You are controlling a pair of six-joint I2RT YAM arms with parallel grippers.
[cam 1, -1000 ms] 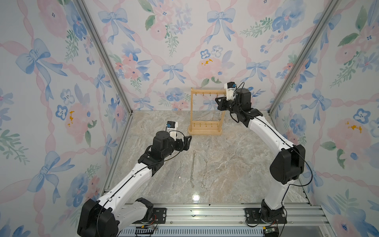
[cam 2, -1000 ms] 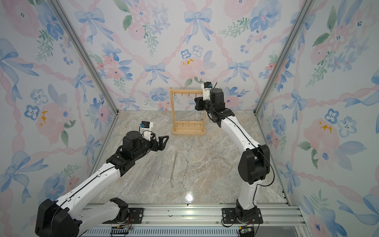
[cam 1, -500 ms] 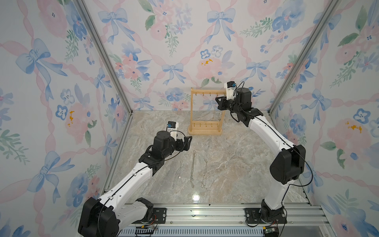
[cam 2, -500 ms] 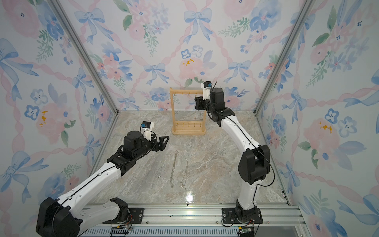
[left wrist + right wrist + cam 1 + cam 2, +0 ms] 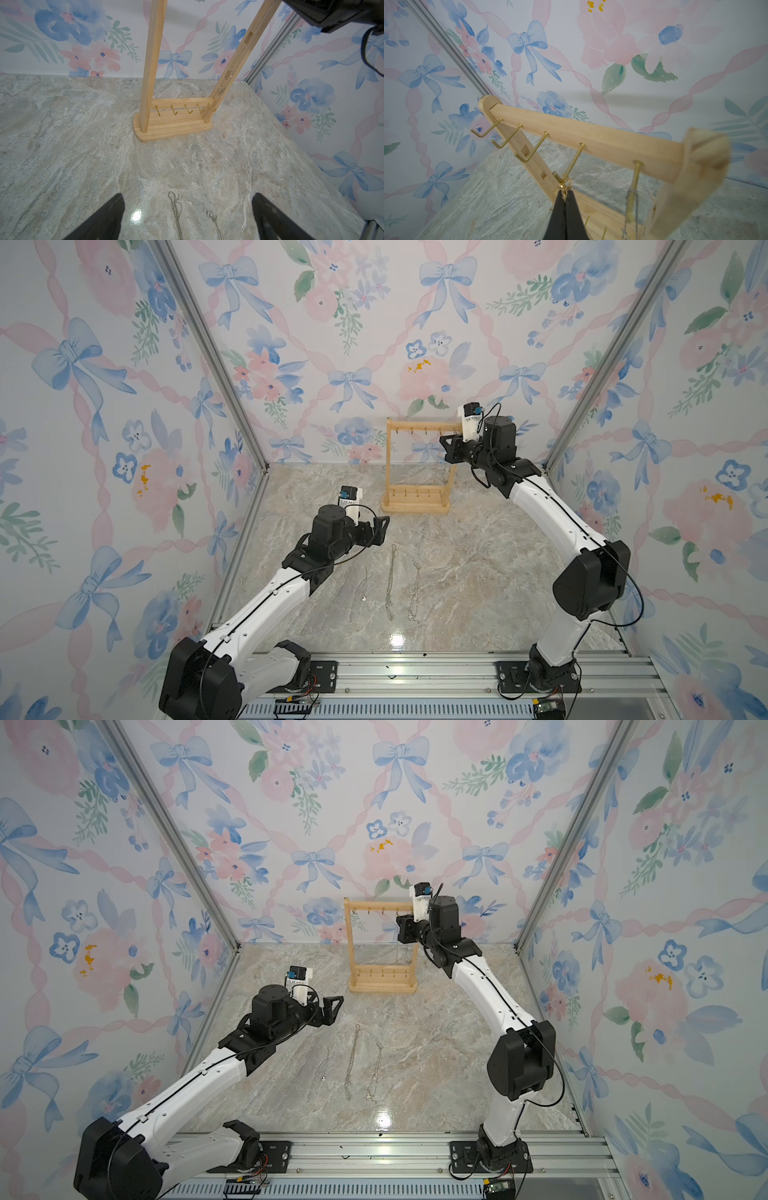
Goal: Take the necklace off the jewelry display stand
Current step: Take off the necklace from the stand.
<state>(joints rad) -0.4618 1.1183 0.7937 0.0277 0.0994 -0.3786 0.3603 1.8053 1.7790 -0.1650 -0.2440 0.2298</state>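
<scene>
floral walls [image 5: 591, 62], right hand [image 5: 564, 195] pinching hooked necklace [image 5: 565, 185]

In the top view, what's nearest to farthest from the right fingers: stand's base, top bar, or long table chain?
1. Top bar: up high, beside the right fingers.
2. Base: lower down, under the bar.
3. Long chain: lying flat, toward the front.

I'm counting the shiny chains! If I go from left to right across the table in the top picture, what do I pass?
left arm → thin chain → long chain → shorter chain → right arm
</scene>
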